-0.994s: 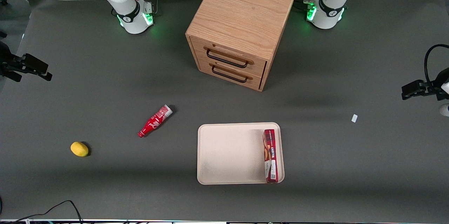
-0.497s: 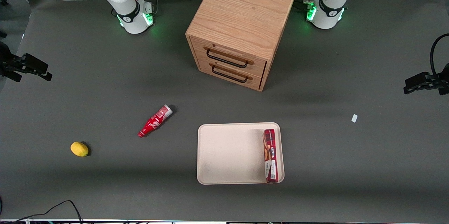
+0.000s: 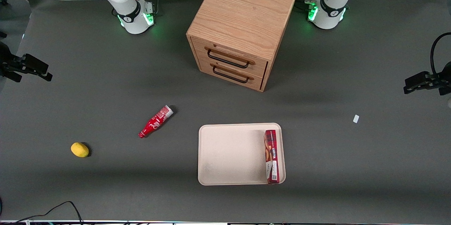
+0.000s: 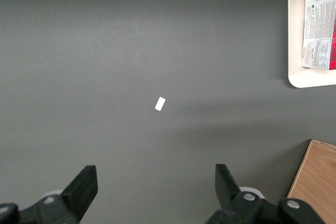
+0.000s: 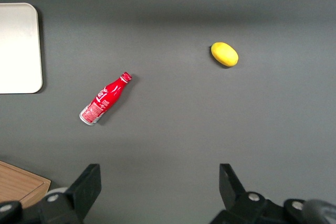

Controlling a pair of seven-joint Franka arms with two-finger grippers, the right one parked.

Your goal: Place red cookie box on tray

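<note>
The red cookie box [image 3: 271, 156] stands on its long narrow side in the pale beige tray [image 3: 229, 154], along the tray's rim toward the working arm's end. The box and tray also show in the left wrist view, box [image 4: 320, 19] on tray [image 4: 295, 51]. My left gripper [image 3: 410, 87] hangs above the table's edge at the working arm's end, well apart from the tray. In the left wrist view the gripper [image 4: 155, 174] is open and empty, with only bare grey table between its fingers.
A wooden two-drawer cabinet [image 3: 243, 31] stands farther from the front camera than the tray. A small red bottle [image 3: 155, 122] and a yellow lemon [image 3: 80, 149] lie toward the parked arm's end. A white scrap [image 3: 356, 118] lies between tray and gripper.
My left gripper has risen slightly and then held still. The box and tray have not moved.
</note>
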